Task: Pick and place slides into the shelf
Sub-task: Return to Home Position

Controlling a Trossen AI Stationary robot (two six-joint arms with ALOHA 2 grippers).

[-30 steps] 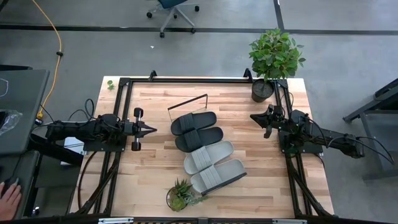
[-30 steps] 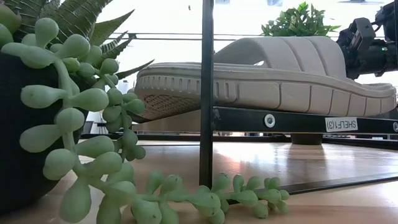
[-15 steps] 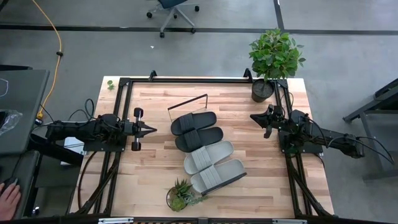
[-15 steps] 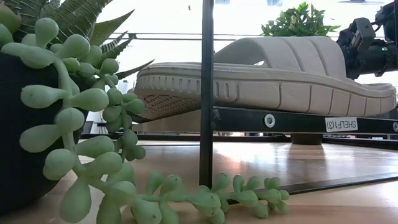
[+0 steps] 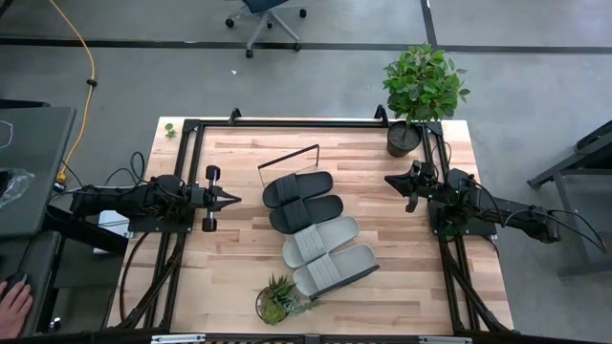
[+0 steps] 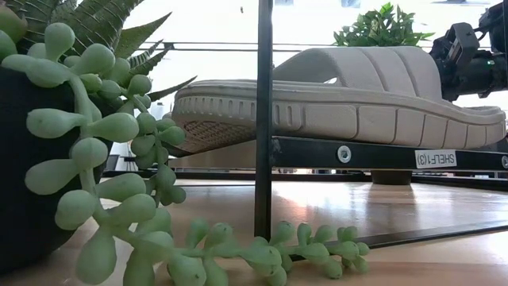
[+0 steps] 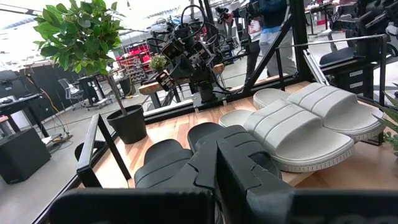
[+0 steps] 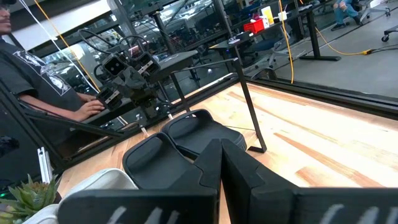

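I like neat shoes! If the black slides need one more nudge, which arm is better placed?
Probably the left. The left gripper points toward the black slides on the shelf and is nearer to them. The right gripper waits farther off.

Slides (image 5: 320,241) in a row — two black, two grey

leafy potted plant (image 5: 421,86): far right corner | succulent pot (image 5: 277,301): near edge | office chair (image 5: 263,14): far side

Matt rubber slides (image 5: 320,242); smooth pale wood tabletop (image 5: 402,277).
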